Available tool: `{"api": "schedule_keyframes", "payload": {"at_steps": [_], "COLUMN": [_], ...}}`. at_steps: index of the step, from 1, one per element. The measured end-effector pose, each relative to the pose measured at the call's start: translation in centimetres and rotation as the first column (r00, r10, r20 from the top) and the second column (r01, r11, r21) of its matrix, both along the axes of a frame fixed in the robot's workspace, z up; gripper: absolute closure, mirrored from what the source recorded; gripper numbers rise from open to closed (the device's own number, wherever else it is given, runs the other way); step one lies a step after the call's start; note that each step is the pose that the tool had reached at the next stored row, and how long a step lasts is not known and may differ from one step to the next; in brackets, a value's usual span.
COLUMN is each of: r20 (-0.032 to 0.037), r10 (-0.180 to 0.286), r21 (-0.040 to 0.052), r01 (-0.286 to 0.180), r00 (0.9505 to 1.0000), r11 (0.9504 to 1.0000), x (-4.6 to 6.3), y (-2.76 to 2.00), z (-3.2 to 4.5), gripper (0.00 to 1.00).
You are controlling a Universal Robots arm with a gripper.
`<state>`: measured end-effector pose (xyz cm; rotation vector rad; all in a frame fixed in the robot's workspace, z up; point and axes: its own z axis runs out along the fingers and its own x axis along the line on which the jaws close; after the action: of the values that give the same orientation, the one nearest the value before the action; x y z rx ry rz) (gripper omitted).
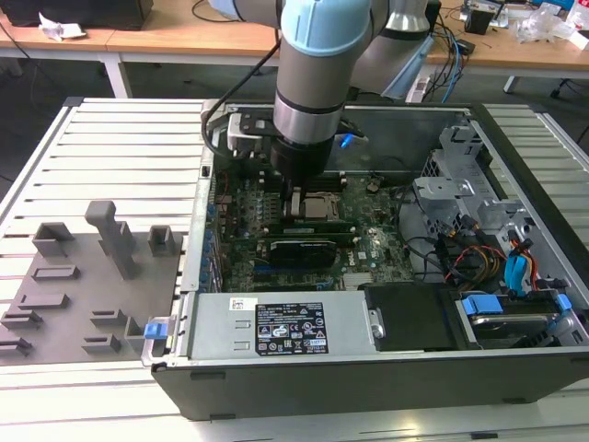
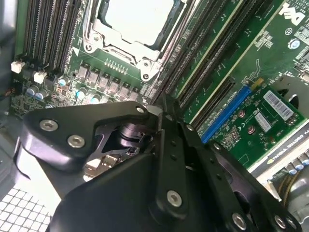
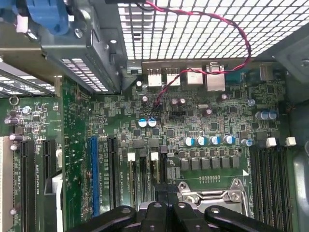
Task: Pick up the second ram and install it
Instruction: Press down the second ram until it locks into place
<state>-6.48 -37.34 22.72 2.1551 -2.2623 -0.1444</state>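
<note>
End effector sits low over the motherboard, beside the processor socket. Can't tell its grip state, nor spot the second ram. Judgement: keep stick square to the memory slots, press evenly.

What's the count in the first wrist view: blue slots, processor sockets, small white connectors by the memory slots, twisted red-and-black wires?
Blue slot: 1
Processor socket: 1
Small white connectors: 2
Twisted red-and-black wire: 1
Total: 5
</note>
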Motion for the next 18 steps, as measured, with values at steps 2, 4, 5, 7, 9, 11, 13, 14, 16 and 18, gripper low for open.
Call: {"api": "schedule_keyframes", "payload": {"at_steps": [2, 4, 5, 7, 9, 11, 13, 14, 16, 18], "r20": [0.0008, 0.0, -0.0017, -0.0071, -0.0163, -0.0221, -0.0244, -0.0255, -0.0272, -0.0274], "r10": [0.0, 0.0, 0.0, 0.0, 0.0, 0.0, 0.0, 0.0, 0.0, 0.0], "r21": [0.0057, 0.0085, 0.0104, 0.0119, 0.012, 0.0119, 0.0119, 0.0122, 0.012, 0.0121], "r01": [0.0, 0.0, 0.0, 0.0, 0.0, 0.0, 0.0, 0.0, 0.0, 0.0], "r00": [1.0, 1.0, 1.0, 1.0, 0.9999, 0.9998, 0.9997, 0.9997, 0.9996, 0.9996], "r11": [1.0, 1.0, 0.9999, 0.9999, 0.9999, 0.9999, 0.9999, 0.9999, 0.9999, 0.9999], "x": [0.0, 0.1, 0.4, 0.9, 1.8, 2.6, 3.3, 3.8, 4.5, 4.6], "y": [-0.01, -0.02, -0.02, -0.03, -0.02, -0.03, 0.01, 0.08, 0.24, 0.29], "z": [1.07, 1.71, 1.73, 1.73, 1.73, 1.73, 1.82, 1.97, 2.5, 3.21], "gripper": [0.89, 0.89, 0.89, 0.89, 0.89, 0.89, 0.89, 0.89, 0.89, 0.89]}}
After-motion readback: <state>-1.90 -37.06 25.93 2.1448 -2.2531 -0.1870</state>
